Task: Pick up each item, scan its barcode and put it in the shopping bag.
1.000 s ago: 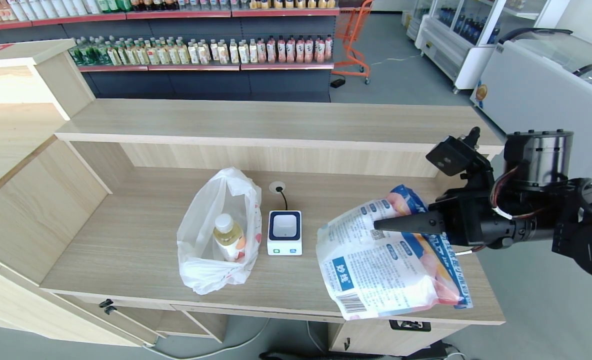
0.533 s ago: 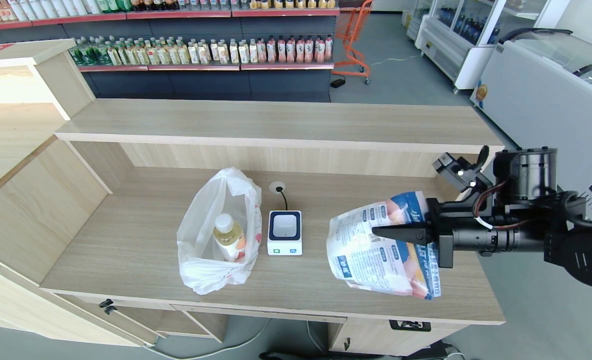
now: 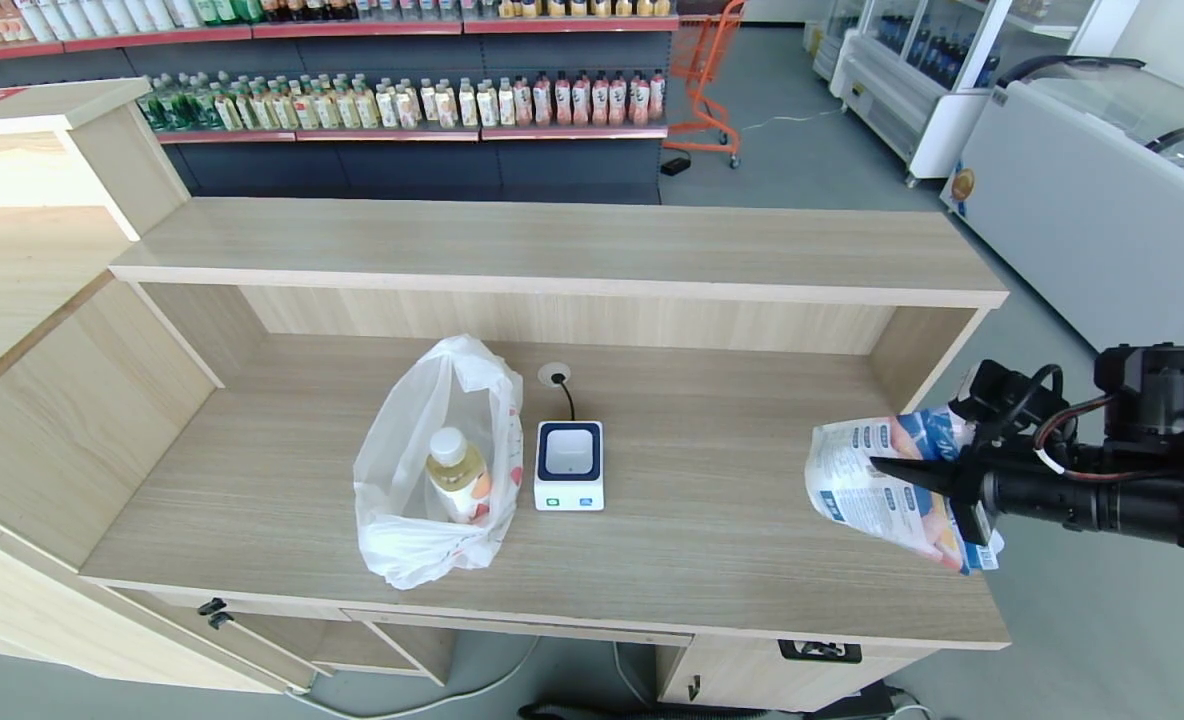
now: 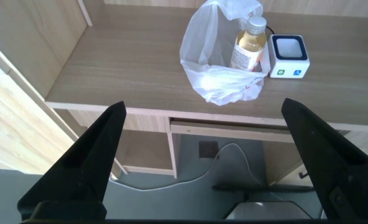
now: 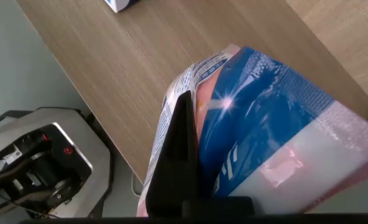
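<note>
Wooden shop counter [image 3: 712,560] lies under our right gripper [image 3: 892,472], clamped on a blue-and-white packet [image 3: 852,500] above its right end; scanner [image 3: 569,465] and shopping bag [image 3: 402,470] sit well left of it. Our left gripper [image 4: 202,106] gapes wide.

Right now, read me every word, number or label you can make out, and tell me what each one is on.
No text is clear enough to quote.
Print on the blue and white packet: dense, too blurred to read.
Label on the bottle in the shopping bag: too small.
Front of the scanner: two small coloured marks, no legible text.
Labels on the shelf bottles: too small.
</note>
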Tool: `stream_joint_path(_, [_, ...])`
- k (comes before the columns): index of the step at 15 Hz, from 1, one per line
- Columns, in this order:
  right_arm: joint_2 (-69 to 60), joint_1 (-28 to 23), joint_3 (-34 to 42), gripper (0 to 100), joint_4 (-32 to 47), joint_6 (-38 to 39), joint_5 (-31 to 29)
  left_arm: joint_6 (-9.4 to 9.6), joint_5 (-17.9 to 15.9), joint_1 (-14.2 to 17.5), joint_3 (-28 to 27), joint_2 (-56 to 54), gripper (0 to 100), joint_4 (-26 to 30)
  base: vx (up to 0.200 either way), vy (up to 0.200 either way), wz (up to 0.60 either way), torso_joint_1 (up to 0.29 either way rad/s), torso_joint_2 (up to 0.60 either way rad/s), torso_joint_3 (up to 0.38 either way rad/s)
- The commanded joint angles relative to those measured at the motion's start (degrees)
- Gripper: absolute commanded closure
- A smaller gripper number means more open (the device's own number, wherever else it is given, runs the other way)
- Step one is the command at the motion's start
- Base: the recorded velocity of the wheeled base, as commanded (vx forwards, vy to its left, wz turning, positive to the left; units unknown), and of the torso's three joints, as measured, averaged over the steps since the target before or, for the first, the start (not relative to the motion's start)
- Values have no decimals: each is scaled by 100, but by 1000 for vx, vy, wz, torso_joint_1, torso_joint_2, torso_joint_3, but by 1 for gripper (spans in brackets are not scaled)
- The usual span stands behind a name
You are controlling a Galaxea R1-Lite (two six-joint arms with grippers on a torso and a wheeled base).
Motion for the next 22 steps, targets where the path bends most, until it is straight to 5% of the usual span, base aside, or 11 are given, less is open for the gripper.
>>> stream_joint_path(1, [-30, -198, 88, 100, -106, -9, 5, -1, 0, 0, 0, -2, 0, 0, 0, 0, 0, 0, 0, 0])
stream_joint_path(5, [-74, -207, 220, 100, -150, 26, 93, 7, 0, 0, 0, -2, 0, 0, 0, 0, 0, 0, 0, 0])
stream_joint_path(22, [84, -189, 299, 100, -150, 246, 383, 25, 0, 0, 0, -2, 0, 0, 0, 176, 0, 1, 4, 2])
